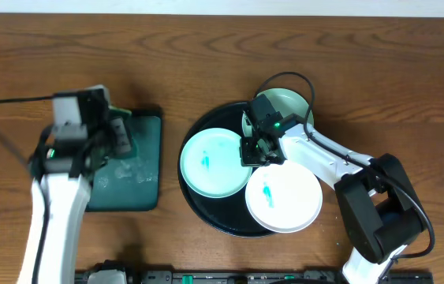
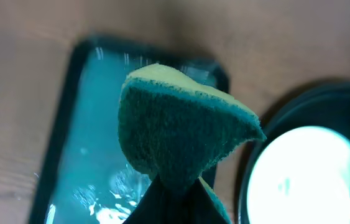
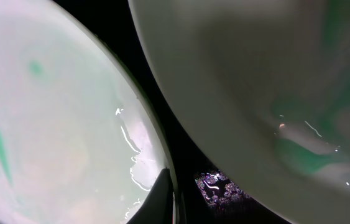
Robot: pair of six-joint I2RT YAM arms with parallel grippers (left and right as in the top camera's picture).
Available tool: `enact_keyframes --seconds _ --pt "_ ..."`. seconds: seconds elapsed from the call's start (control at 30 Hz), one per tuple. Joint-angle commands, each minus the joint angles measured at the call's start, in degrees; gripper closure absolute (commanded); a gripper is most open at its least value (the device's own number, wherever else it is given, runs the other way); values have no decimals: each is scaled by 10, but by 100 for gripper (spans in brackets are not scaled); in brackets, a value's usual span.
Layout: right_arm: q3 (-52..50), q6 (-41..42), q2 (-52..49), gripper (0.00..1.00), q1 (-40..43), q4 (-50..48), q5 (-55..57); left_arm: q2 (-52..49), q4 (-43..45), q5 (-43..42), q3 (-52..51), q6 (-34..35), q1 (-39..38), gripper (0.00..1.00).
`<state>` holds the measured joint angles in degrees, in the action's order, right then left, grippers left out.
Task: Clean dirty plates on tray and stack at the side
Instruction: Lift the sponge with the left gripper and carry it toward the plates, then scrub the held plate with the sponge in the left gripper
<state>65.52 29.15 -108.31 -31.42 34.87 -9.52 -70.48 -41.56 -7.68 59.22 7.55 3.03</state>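
Black and glossy, the large round raised-rim tray (image 1: 204, 214) sat mid-table with all three small round plates on it: a pale mint-green plate (image 1: 215, 162) on its left half with a teal smear at centre, a white plate (image 1: 283, 197) at the near right, also smeared, and a second pale green plate (image 1: 294, 105) at the back, partly hidden by the right arm. None lay on the bare brown wood-grain tabletop (image 1: 379, 71) beside the tray, so the cleaning looked barely begun. The left gripper (image 1: 121, 140) hung above the smaller rectangular dark green tray (image 1: 147, 193), its jaws pinched tight on a sponge (image 2: 181, 137) (dark green scouring face, yellow back), held clear of the wet tray floor. The right gripper (image 1: 255, 151) sat low among the three plates with its jaws closed; its wrist view showed one fingertip hard against a plate rim, but whether it actually pinched that rim could not be told. The step in hand seemed to be fetching the sponge. The next move would call for carrying it right to the mint plate and scrubbing the smear, keeping clear of the right gripper close by.
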Motion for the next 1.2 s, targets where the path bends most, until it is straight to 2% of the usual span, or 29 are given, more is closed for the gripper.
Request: enact_keyframes --seconds 0.0,0.1,0.2,0.9,1.03,1.17 --pt "-8 6 -7 99 0 6 5 -70 -16 -39 4 35 -1 93" --pt "-8 6 -7 98 0 6 5 -113 -27 -82 4 35 -1 93" --pt "-8 6 -7 99 0 6 5 -129 -33 -84 4 39 -1 93" --pt "-8 6 -7 99 0 7 2 -128 -78 -96 4 56 -4 93" --pt "-8 6 -7 99 0 6 2 -128 -62 -183 4 56 -34 93" --pt "-8 6 -7 99 0 -1 2 -135 -26 -186 5 110 -129 93"
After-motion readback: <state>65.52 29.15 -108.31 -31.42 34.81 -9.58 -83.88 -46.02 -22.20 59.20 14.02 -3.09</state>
